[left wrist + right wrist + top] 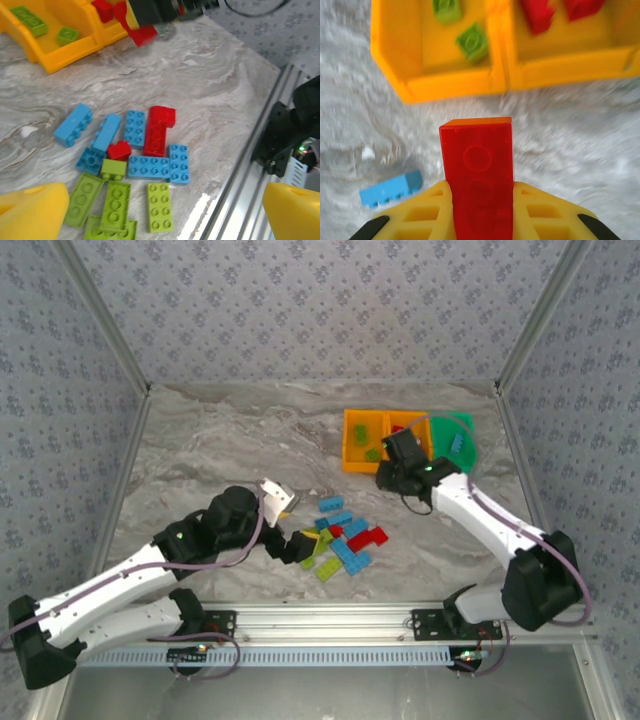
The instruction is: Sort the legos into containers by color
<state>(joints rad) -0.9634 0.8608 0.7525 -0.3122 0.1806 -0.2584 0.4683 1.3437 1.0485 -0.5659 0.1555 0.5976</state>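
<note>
A long red brick [477,165] stands upright between the yellow fingers of my right gripper [479,200], which is shut on it and hangs just in front of the two orange bins. The left orange bin [450,87] holds two lime green bricks [472,42]; the right orange bin [570,70] holds red bricks [537,15]. The green bin [465,425], at the far right, has a blue brick [457,443] in it. A pile of red, light blue and lime green legos [345,535] lies mid-table. My left gripper [160,215] hovers open at the pile's left side, above a lime green plate [161,206].
The aluminium rail [330,620] runs along the table's near edge, close to the pile. One blue brick [390,189] lies apart on the marble, left of the right gripper. Bare marble stretches left and behind the pile.
</note>
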